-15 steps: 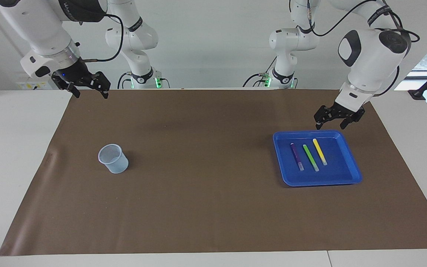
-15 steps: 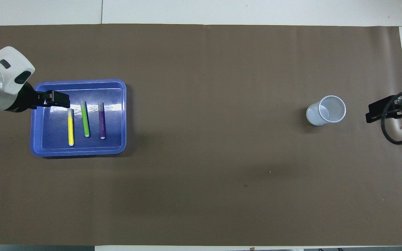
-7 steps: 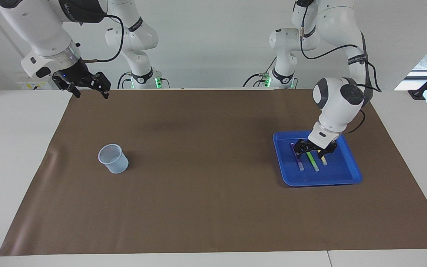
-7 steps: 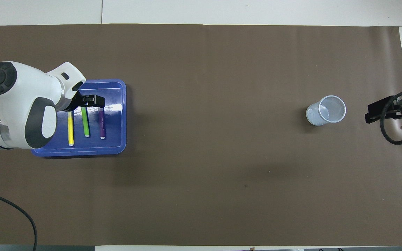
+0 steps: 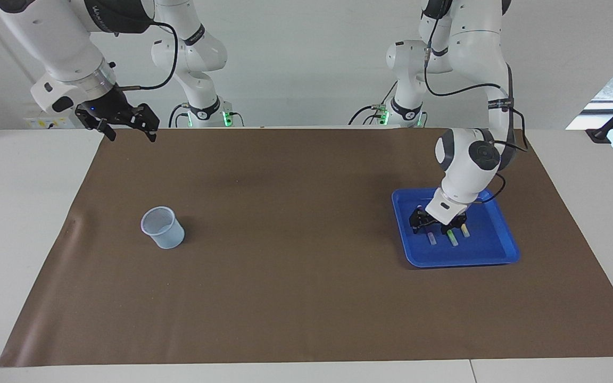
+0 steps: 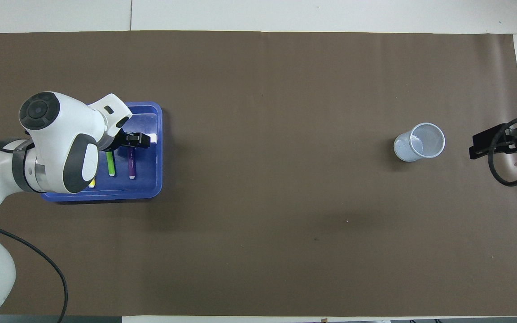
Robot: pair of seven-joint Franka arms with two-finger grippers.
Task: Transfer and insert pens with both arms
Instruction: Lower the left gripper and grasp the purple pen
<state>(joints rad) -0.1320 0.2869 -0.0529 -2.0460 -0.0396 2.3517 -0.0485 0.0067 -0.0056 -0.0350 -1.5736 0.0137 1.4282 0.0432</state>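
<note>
Your brown mat is covering most of the table, and both big arms are showing over it. Your left arm is bending down into the blue tray at its own end of the table, and the left gripper is sitting low among the three pens with its fingers spread, one finger beside the purple pen; I cannot tell whether it is touching any of them. In the overhead view the gripper is covering the farther ends of the green pen and the purple one, while the wrist is hiding nearly all of the yellow pen. All three are lying side by side in the tray, pale caps pointing away from the robots. Your right arm is waiting, with the right gripper hanging open over the mat's right-hand edge. The pale mesh cup is standing upright toward the right arm's end, well apart from the tray.
</note>
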